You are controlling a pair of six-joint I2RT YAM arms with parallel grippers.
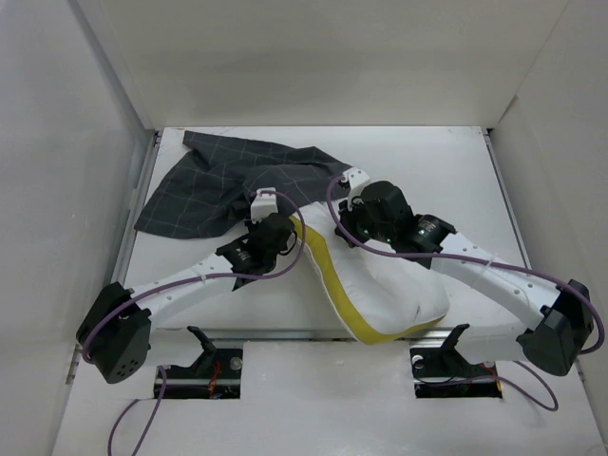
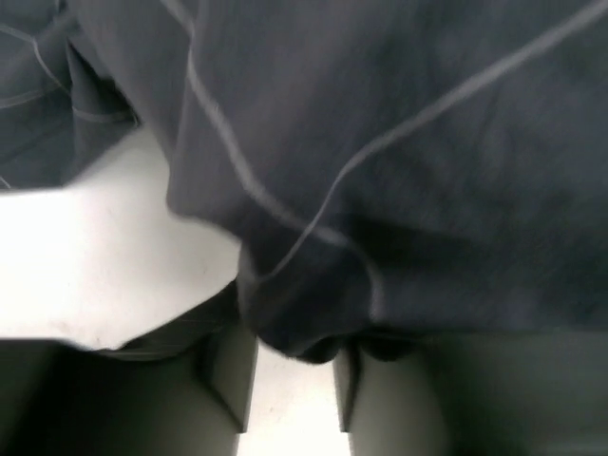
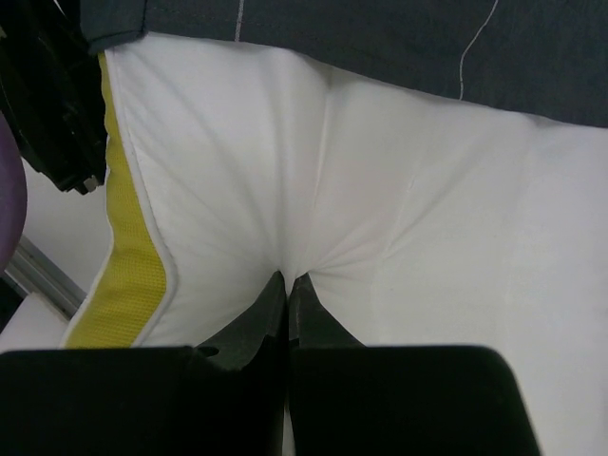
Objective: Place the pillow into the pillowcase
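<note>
Right jaws together on a pucker of pillow (image 3: 380, 190); left jaws apart, pillowcase (image 2: 399, 142) fold at their tips.

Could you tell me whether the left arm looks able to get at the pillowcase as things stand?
Probably yes: the left gripper sits right at a hanging fold of the pillowcase, jaws parted, and nothing else is in the way. Whether it is pinching the cloth is unclear.

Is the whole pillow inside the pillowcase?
No, most of the pillow lies bare and white outside the dark pillowcase.
</note>
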